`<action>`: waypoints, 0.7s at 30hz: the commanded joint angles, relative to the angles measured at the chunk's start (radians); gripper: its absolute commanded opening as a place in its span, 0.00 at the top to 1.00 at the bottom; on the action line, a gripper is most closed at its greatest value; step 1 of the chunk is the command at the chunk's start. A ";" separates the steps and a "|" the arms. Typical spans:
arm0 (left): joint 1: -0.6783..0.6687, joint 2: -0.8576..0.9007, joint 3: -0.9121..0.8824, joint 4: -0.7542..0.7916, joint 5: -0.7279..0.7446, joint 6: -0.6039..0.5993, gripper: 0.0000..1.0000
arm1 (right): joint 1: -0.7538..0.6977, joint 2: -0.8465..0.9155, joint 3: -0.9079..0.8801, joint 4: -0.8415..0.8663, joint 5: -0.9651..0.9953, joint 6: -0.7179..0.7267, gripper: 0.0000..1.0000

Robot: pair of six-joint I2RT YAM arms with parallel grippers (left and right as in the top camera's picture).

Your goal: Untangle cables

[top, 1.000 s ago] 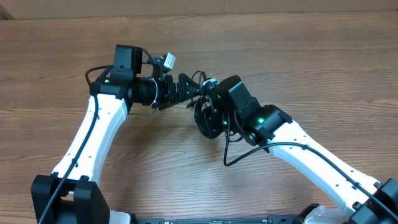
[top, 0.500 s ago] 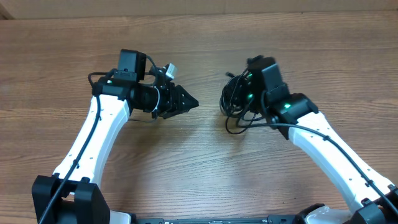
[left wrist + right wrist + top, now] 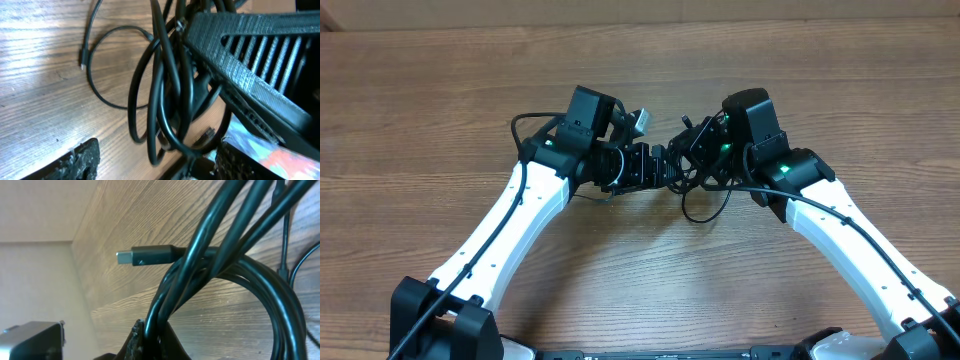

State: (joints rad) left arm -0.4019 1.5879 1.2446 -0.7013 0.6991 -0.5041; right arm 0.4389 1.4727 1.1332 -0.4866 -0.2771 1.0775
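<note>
Now: the knot is not undone, and both arms meet over the middle of the table (image 3: 620,60).
Cables: thin black cables (image 3: 161,95) in a bunch of overlapping loops, hanging between the two grippers. One slack loop droops in the air above the wood.
Right gripper: the right gripper (image 3: 705,155) is clamped on the cables. In its wrist view several strands rise straight out from between its fingers, and a plug (image 3: 145,256) sticks out sideways.
Left gripper: the left gripper (image 3: 658,172) is pushed up against the bunch with its jaws apart. Both fingertips show at the low edge, the loops sit in the gap, and nothing is pinched.
Loose end: one loose end (image 3: 82,64) hangs in the air above the table, its strand curving back into the bunch.
Feel: probably light and limp with a smooth jacket. The cables should bend freely, spring back a little, and may slide through a loose pinch.
Grab point: a single outer loop on the left side of the bunch, well away from the right clamp. The plug body is the stiffest part, so it is a good handle.
Avoid: closing across the whole bunch, which would likely drag every strand together.
Risk: pulling hard could tighten the crossings or strain a plug neck, so gentle sideways tension looks safer.
</note>
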 commanded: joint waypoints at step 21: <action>-0.114 -0.023 -0.014 0.028 -0.433 -0.154 0.95 | -0.017 -0.031 0.030 0.049 -0.144 0.355 0.96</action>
State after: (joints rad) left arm -0.5255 1.5707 1.2430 -0.6403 0.3500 -0.6888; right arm 0.4320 1.4727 1.1332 -0.4648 -0.3931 1.4216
